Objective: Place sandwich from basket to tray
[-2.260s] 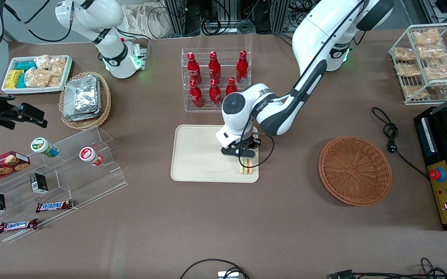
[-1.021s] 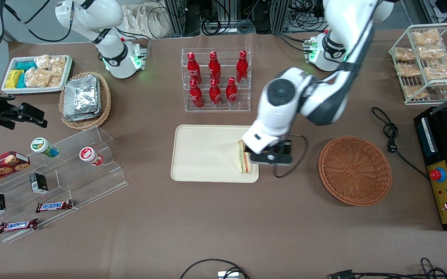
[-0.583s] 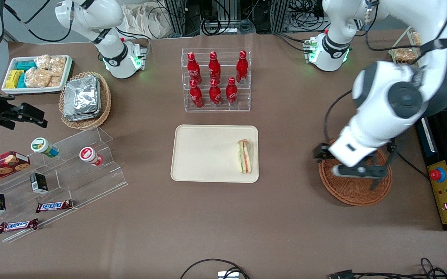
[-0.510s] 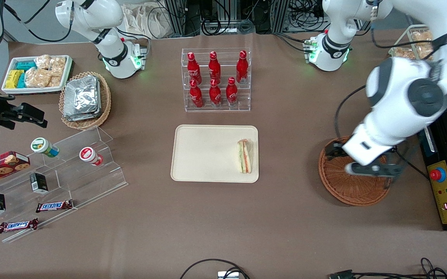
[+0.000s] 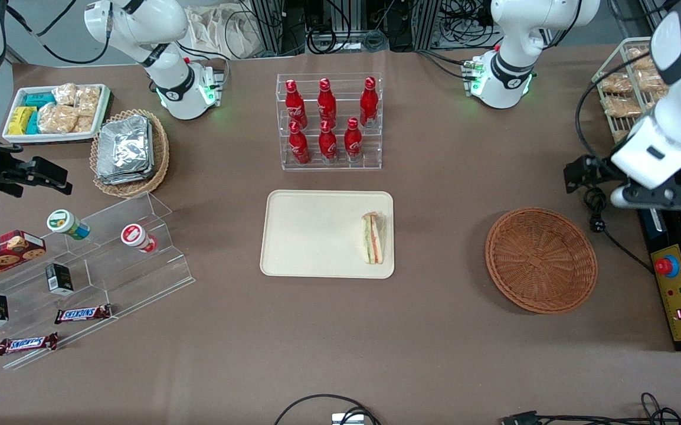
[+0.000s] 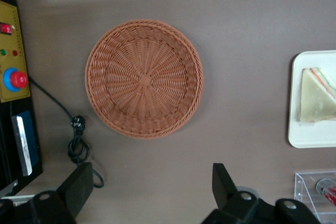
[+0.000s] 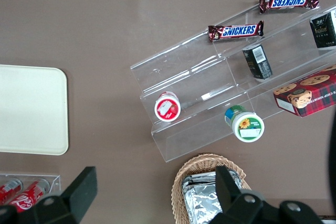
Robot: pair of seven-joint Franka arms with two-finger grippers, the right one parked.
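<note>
The sandwich (image 5: 374,238), a wrapped wedge with orange, green and red layers, lies on the cream tray (image 5: 311,236), at the tray's end toward the working arm. It also shows in the left wrist view (image 6: 317,96) on the tray (image 6: 310,139). The reddish-brown wicker basket (image 5: 541,260) holds nothing and shows whole in the left wrist view (image 6: 144,78). My left gripper (image 5: 641,189) is open and holds nothing; it hangs high above the table, off the basket, toward the working arm's end, over the black cable. In its own view the gripper (image 6: 152,187) has its fingers (image 6: 80,183) wide apart.
A clear rack of red bottles (image 5: 328,121) stands farther from the front camera than the tray. A black control box (image 5: 677,283) with a red button and a coiled cable (image 5: 591,198) lie beside the basket. A wire rack of bagged snacks (image 5: 647,94) stands near the gripper.
The gripper let go of the sandwich on the tray, opened, rose and swung away over the basket toward the working arm's end. The sandwich has stayed on the tray.
</note>
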